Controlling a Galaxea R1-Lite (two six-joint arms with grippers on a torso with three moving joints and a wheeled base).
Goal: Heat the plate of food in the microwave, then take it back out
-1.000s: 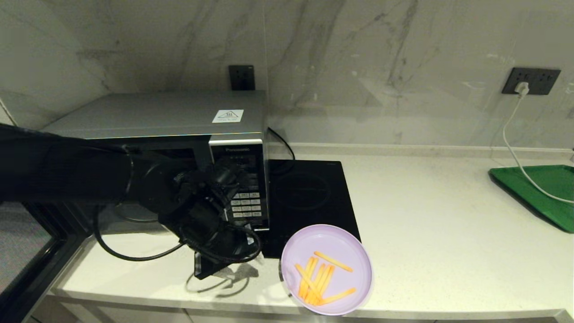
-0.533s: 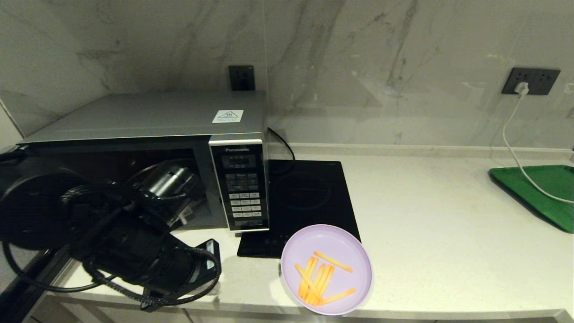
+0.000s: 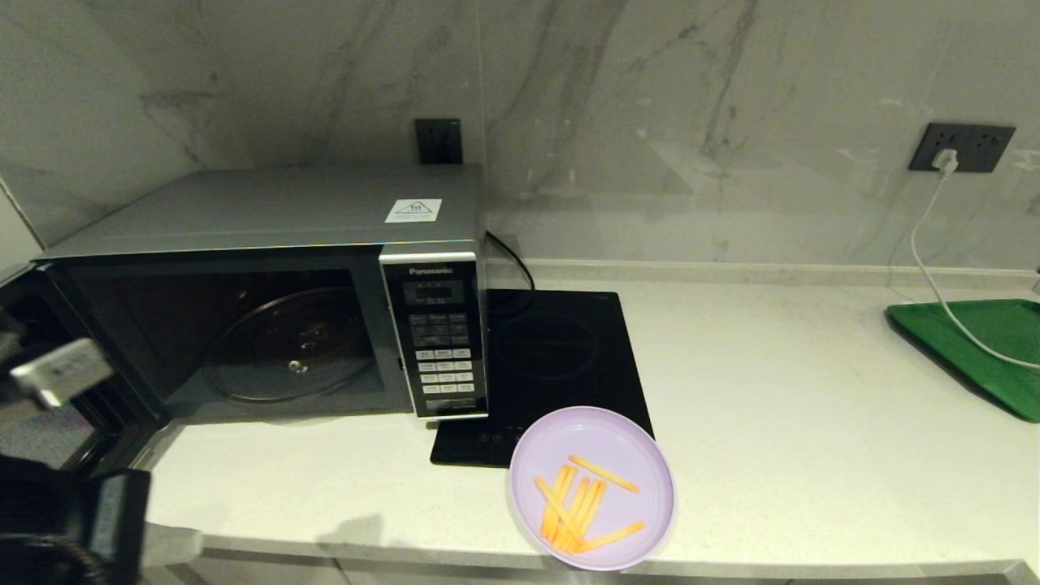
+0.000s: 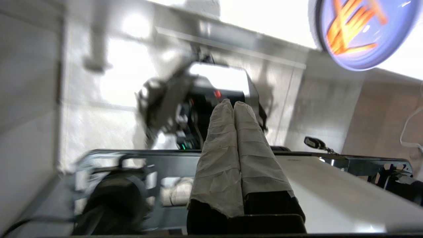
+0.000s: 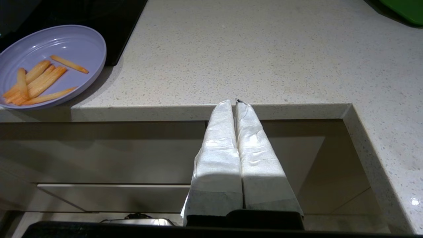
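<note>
The microwave (image 3: 268, 211) stands at the back left with its door (image 3: 89, 406) swung open to the left, showing the bare glass turntable (image 3: 288, 345). The plate of food (image 3: 591, 487) rests at the counter's front edge, partly on the hob, with orange sticks (image 3: 581, 504) on it. My left arm (image 3: 65, 520) sits low in the head view's bottom-left corner, off the counter. Its gripper (image 4: 234, 105) is shut on nothing, away from the plate (image 4: 360, 33). My right gripper (image 5: 234, 103) is parked below the counter edge, shut and empty, to the right of the plate (image 5: 49, 66).
A flat black induction hob (image 3: 561, 357) lies right of the microwave. A green tray (image 3: 975, 349) sits at the far right with a white cable (image 3: 934, 268) hanging onto it from a wall socket. The counter's front edge (image 5: 211, 112) is just ahead of my right gripper.
My left arm has drawn back from in front of the microwave, leftward and up, to the head view's bottom-left corner, uncovering the open cavity and turntable. The plate has not moved.
</note>
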